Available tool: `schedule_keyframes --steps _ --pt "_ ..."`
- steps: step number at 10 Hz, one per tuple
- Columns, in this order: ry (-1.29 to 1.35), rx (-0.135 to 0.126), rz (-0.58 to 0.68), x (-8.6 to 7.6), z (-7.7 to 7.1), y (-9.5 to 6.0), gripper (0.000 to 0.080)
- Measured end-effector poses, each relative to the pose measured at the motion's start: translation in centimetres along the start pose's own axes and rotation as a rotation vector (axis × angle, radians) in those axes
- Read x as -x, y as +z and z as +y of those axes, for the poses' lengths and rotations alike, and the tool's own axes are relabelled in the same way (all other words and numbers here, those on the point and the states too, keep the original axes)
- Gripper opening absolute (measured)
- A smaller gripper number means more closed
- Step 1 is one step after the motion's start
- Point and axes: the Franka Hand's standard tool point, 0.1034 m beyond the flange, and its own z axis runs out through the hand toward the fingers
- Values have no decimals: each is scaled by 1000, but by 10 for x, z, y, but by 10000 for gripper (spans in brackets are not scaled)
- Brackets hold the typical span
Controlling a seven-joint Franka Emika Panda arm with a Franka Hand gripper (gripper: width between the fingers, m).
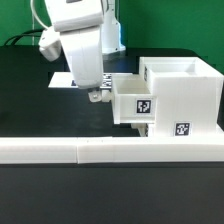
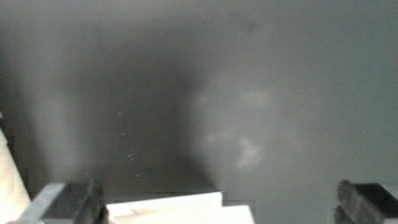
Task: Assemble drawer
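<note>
Long white border bar [image 1: 100,150] across black table [image 1: 30,100]; marker board [image 1: 62,80] possibly behind.

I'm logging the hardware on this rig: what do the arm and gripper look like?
The arm is glossy white with rounded casings, and a blue patch shows behind its upper part. A white block-shaped hand ends in the gripper with short dark tips. In the wrist view, the fingers are flat, dark grey bars.

Even bright overhead light, glare on white plastic; soft, blurry wrist view with mottled grey haze.
</note>
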Motion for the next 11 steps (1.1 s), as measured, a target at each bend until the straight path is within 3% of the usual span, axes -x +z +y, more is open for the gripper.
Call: schedule_keyframes --steps 6,8,11 --pt "78 -12 0 -41 4 13 649" --pt "90 -8 -2 -40 5 8 649" --pt "84 -15 -1 -9 2 2 649"
